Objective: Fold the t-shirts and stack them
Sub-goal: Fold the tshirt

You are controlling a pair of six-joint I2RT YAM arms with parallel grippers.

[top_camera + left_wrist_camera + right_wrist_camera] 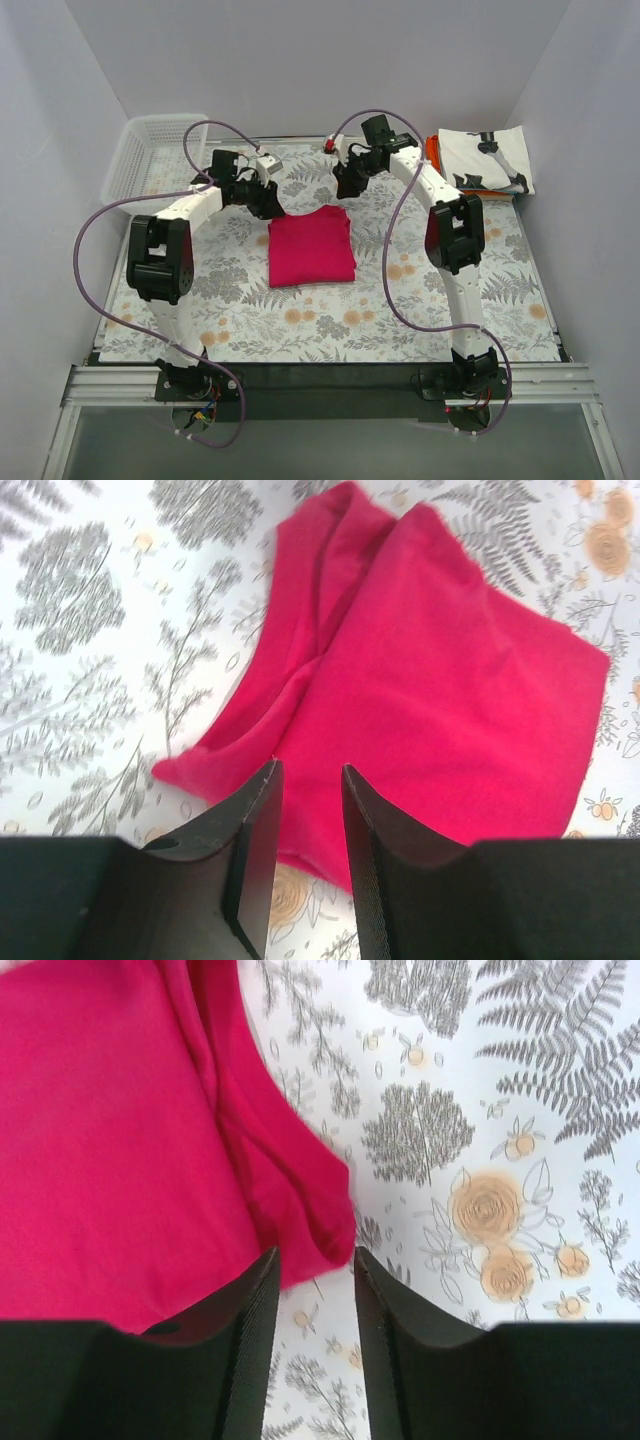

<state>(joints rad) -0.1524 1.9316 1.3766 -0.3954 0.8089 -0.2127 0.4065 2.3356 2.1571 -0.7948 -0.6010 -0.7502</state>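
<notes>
We are seeing the folded crimson-pink t-shirt point(311, 247) lying mid-table, with the floral table cover point(400, 300) showing bare along its left, right and near edges. The left gripper point(310, 770) and right gripper point(316, 1255) are hovering at its far corners, fingers narrowly parted and empty, perhaps grazing the cloth. The white printed t-shirt point(487, 160) is resting on the orange t-shirt point(432, 150), far right.

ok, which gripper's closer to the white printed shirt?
Right. The right gripper is at the far-right corner of the crimson shirt, left of the white shirt; the left gripper is farther left, at the other far corner.
</notes>
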